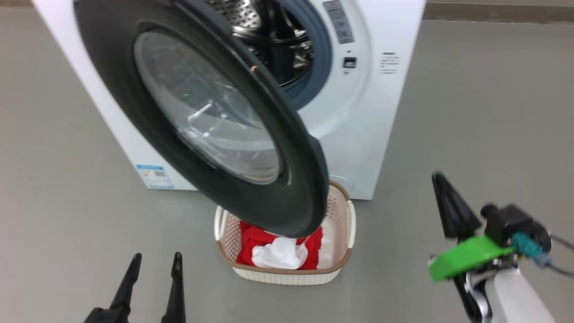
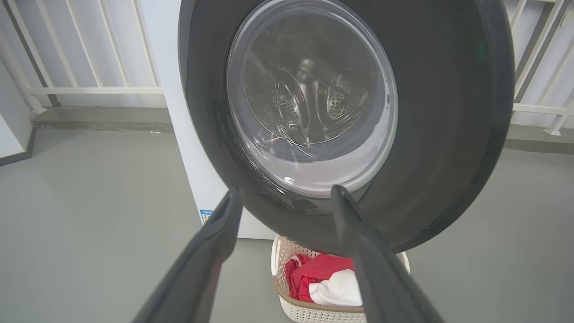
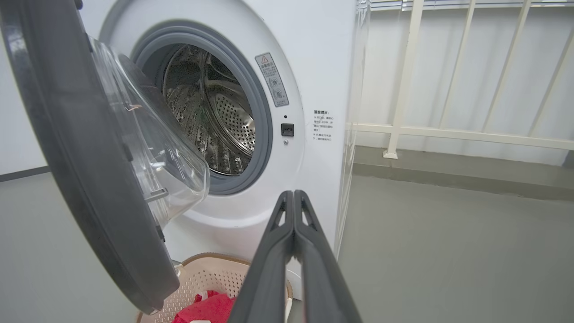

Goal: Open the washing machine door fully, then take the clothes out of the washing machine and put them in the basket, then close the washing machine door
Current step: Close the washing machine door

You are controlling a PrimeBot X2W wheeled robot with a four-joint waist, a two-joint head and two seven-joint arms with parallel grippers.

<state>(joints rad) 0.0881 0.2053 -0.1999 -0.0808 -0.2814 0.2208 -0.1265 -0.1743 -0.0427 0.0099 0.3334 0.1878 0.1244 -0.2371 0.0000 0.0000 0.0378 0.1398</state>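
Note:
The washing machine (image 1: 381, 112) stands with its black-rimmed door (image 1: 210, 121) swung partly out, hanging over the basket (image 1: 287, 273). Red and white clothes (image 1: 280, 249) lie inside the basket. The steel drum (image 3: 210, 125) looks bare inside as far as it shows. My left gripper (image 1: 154, 262) is open at the lower left, well above the floor and in front of the door (image 2: 341, 112), touching nothing. My right gripper (image 3: 293, 194) is shut on nothing, to the right of the machine, fingers pointing toward its front.
Grey floor spreads around the machine. A white railing (image 3: 448, 130) and a low kerb run behind and to the right of it. A blue label sticker (image 1: 154, 176) sits low on the washer's front. The basket rim (image 3: 210, 260) shows under the door's lower edge.

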